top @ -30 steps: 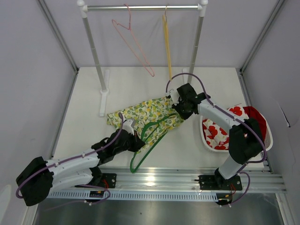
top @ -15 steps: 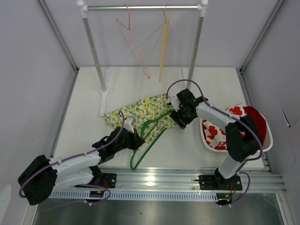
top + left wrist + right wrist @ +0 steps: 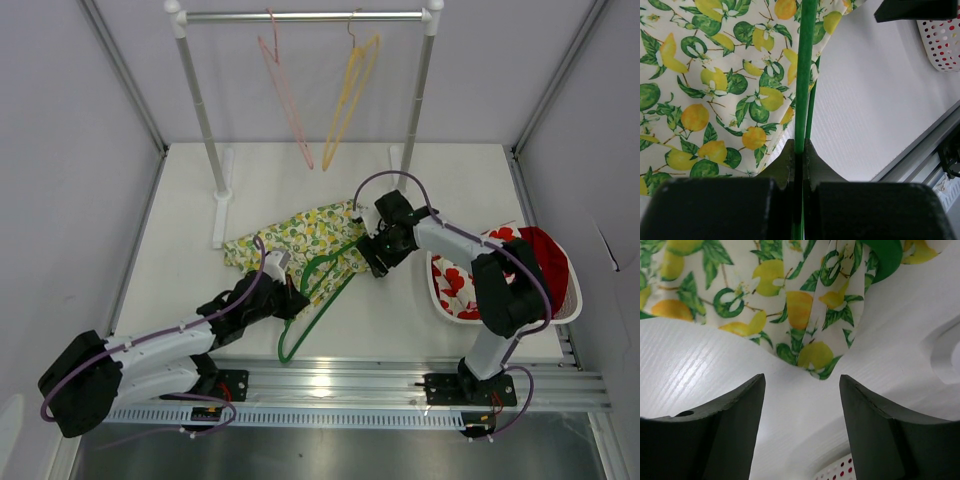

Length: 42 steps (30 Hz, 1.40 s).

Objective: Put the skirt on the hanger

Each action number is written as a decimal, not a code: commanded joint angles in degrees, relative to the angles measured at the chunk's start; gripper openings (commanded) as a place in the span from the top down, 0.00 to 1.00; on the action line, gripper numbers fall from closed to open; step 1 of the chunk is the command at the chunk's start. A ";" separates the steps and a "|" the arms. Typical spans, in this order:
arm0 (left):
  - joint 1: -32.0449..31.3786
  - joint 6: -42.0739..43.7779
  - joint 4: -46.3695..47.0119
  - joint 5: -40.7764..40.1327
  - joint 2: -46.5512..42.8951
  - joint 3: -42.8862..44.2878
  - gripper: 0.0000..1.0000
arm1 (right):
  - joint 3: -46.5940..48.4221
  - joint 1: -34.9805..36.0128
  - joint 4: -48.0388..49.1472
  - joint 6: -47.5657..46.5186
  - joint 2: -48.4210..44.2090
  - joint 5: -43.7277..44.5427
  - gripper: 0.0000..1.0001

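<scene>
Lower left: left gripper [image 3: 288,300] clamped shut on the wire of the green hanger [image 3: 804,75]. Centre: skirt [image 3: 300,232] (lemon print) lay flat on the table [image 3: 400,320], with the hanger across its right part. Right of centre: right gripper [image 3: 801,387] stood wide open and empty at the skirt's right corner. Far right: basket [image 3: 447,290].

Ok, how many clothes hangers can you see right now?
3: a pink wire hanger and a yellow hanger hang on the metal rail at the back; a green hanger lies across the lemon-print skirt, clamped in the left gripper. None looks hidden.
</scene>
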 commanded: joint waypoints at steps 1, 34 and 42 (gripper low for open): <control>0.73 0.83 -1.81 -0.21 -1.07 -1.33 1.00 | 1.11 -0.54 3.92 1.48 3.01 -2.11 0.35; 1.79 1.36 0.48 -1.53 0.95 -0.89 1.00 | 18.25 -7.39 -7.93 -4.58 1.26 8.44 0.90; 1.97 0.31 1.79 -1.97 2.97 -2.20 1.00 | 21.77 -8.80 -11.53 -5.90 4.51 7.92 0.88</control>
